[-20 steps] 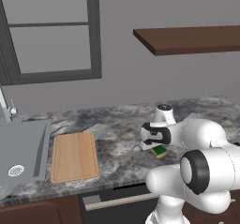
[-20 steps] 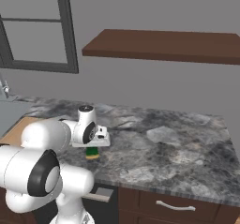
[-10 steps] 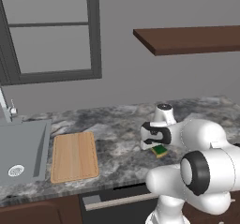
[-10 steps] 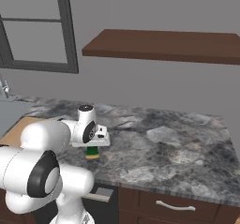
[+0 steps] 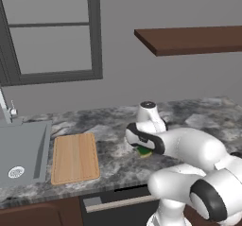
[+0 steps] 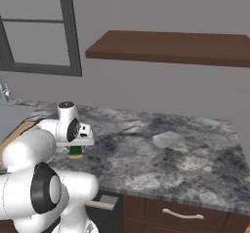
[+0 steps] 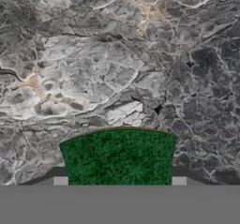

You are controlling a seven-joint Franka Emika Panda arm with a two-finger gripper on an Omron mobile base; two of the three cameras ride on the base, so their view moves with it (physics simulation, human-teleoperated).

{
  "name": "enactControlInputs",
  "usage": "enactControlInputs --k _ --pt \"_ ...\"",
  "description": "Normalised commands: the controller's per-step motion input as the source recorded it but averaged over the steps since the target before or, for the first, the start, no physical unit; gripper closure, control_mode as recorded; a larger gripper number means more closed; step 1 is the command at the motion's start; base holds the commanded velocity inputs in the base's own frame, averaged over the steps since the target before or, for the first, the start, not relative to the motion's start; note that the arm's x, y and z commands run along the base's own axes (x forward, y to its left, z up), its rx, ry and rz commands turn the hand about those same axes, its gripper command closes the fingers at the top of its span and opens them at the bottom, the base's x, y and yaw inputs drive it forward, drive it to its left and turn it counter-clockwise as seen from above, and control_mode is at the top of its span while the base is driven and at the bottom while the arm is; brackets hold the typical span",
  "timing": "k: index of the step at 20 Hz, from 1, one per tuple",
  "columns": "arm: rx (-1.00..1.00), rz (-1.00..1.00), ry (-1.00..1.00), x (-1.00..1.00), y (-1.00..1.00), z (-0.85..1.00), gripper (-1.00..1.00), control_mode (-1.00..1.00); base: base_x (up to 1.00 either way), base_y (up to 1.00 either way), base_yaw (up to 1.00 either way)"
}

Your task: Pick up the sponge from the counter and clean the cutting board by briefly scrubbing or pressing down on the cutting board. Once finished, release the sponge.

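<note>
1. One small green-topped, yellow-bottomed sponge [image 5: 144,152] under the two-finger gripper [image 5: 143,149], right of the flat tan wooden cutting board [image 5: 74,157].
2. Sponge [image 6: 75,152] sits low over the mottled granite counter [image 6: 166,154].
3. Fingers [image 7: 60,181] pinch its sides, evidently for carrying boardward.

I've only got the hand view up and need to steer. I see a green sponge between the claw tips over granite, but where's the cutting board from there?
Observer: In the left base view the cutting board lies flat on the counter, to the robot's left of the sponge, with a stretch of granite between them.
Operator: Anything beyond the board?
Observer: A grey sink is set into the counter, close beside the board's far long edge.
Operator: Is the sponge green all through?
Observer: No. The right base view shows a yellow layer under the green top, just below the claw.
</note>
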Motion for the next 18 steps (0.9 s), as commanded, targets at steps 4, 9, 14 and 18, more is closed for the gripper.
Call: enactControlInputs --k 4,9,14,18 --pt "0.00 0.00 0.00 0.00 1.00 0.13 1.00 -1.00 0.00 0.00 0.00" --pt "0.00 0.00 0.00 0.00 1.00 0.05 1.00 -1.00 0.00 0.00 0.00" --pt "0.00 0.00 0.00 0.00 0.94 0.11 1.00 -1.00 0.00 0.00 0.00" --pt "0.02 0.00 0.00 0.00 0.80 0.20 1.00 -1.00 0.00 0.00 0.00"
